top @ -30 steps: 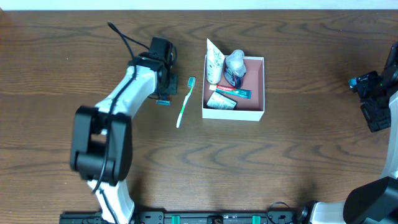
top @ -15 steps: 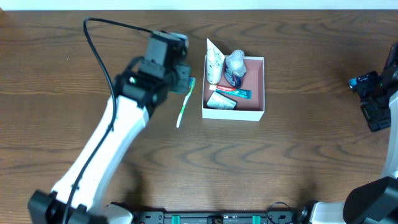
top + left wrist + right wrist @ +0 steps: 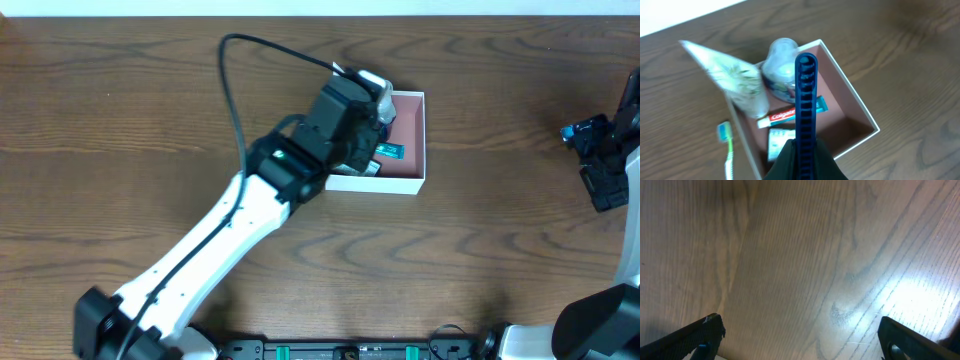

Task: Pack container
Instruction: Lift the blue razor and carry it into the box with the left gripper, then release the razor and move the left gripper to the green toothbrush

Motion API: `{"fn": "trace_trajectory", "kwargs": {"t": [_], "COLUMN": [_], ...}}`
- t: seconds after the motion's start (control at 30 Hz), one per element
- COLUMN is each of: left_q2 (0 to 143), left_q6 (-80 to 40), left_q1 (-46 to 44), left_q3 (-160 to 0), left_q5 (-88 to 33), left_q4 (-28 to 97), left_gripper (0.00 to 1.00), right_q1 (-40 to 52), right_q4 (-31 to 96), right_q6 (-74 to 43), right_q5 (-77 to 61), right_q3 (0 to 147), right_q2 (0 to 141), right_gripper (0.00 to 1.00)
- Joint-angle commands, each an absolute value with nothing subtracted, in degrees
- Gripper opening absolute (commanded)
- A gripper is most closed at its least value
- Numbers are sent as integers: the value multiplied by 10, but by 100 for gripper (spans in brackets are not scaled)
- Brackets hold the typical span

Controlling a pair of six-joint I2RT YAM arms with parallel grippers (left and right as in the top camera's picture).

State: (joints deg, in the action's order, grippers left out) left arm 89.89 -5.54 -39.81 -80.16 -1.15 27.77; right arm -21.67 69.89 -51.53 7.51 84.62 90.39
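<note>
**Left arm over the box, a blue piece pinched in its fingers**

From where I stood, the container sat on the far middle of the wooden table. Its white walls were square to the edge and its pink-brown floor showed on the right side. The left arm reached diagonally across the table, and its wrist covered the box's left half from above.

The wrist camera showed the left gripper clenched tight. A blue ridged strip, which looked like a comb seen edge-on, stood up from between the pinched fingers. It hung above the open container, over the middle of the box.

Inside, a white tube with green print leaned against the left wall, its crimped end poking out over the rim. A pale rounded bottle lay in the far corner beside it. A red-and-white toothpaste lay flat in front of them. A small green-and-white box sat just nearer than the toothpaste. The right half of the floor was bare cardboard.

A green toothbrush lay on the table just outside the left wall, apart from the box.

The right gripper waited at the far right edge, well apart from everything. Its fingers were spread wide over bare wood, holding nothing.
</note>
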Motion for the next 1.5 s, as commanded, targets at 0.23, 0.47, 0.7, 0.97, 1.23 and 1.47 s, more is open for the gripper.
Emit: {"fn": "trace_trajectory", "kwargs": {"t": [0.23,0.47,0.7,0.97,1.23,1.47], "left_q2": [993,1032,1030,957,853,876], "left_q6": [-52,-52,-52,-52,-92,-110], "left_q1": [-410,-410,-410,-408,-365,-288], "left_q3": [-801,-801,-802,-802,-802,-799], "left_q5": [-9,-8,-8,-6,91,91], "left_q4": [245,234,225,253,404,467], "left_gripper": [7,24,27,41,68,68], "right_q1": [-222,-222,-222,-222,-222,-222], "right_q4": [700,700,700,700,700,700], "right_q6": [-522,-522,-522,-522,-522,-522], "right_q5": [81,81,81,81,81,81], "right_q3": [846,846,846,846,846,846], "right_q2": [907,907,907,907,907,907], "right_gripper": [99,99,99,99,99,99]}}
